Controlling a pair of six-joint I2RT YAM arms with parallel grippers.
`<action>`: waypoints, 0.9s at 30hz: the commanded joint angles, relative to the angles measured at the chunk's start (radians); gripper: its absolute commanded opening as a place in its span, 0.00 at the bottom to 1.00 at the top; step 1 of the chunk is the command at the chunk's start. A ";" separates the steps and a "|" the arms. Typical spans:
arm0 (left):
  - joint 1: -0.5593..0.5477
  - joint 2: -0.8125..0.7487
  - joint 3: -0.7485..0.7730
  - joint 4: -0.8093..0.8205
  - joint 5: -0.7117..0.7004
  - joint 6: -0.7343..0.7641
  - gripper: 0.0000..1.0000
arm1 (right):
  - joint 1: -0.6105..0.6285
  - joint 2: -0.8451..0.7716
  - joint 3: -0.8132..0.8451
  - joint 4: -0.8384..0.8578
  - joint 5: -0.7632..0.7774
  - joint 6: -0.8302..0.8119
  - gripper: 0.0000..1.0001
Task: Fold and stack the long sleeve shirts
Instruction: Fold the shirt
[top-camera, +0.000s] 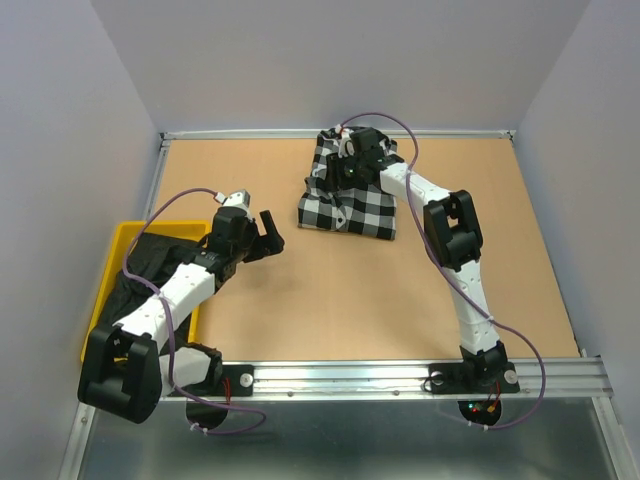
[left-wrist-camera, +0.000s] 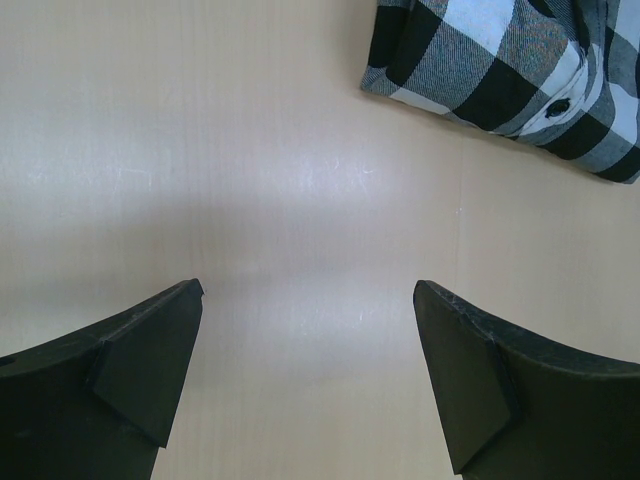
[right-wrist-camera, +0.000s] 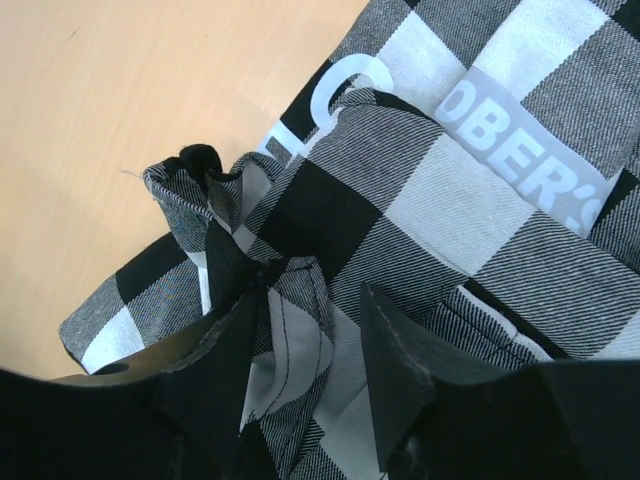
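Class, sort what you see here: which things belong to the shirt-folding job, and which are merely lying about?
Belongs to the job:
check shirt, bunched between the fingers of the right gripper
black shirt, lying in the yellow tray
left gripper, open

Just lying about:
yellow tray, only holding the black shirt
table

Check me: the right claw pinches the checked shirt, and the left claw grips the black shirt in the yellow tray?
Half right. The left wrist view shows the left gripper open, empty, over the table. The black shirt lies ungripped in the yellow tray; the right gripper does pinch the checked shirt.
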 joint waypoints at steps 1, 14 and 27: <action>-0.001 0.004 0.002 0.026 -0.003 0.021 0.98 | 0.004 -0.011 0.031 0.047 -0.047 0.015 0.49; -0.002 -0.001 0.000 0.029 -0.005 0.022 0.98 | 0.021 -0.090 0.039 0.047 0.047 -0.014 0.11; -0.001 0.012 0.003 0.029 -0.015 0.016 0.98 | 0.085 -0.198 -0.078 0.047 0.436 -0.039 0.14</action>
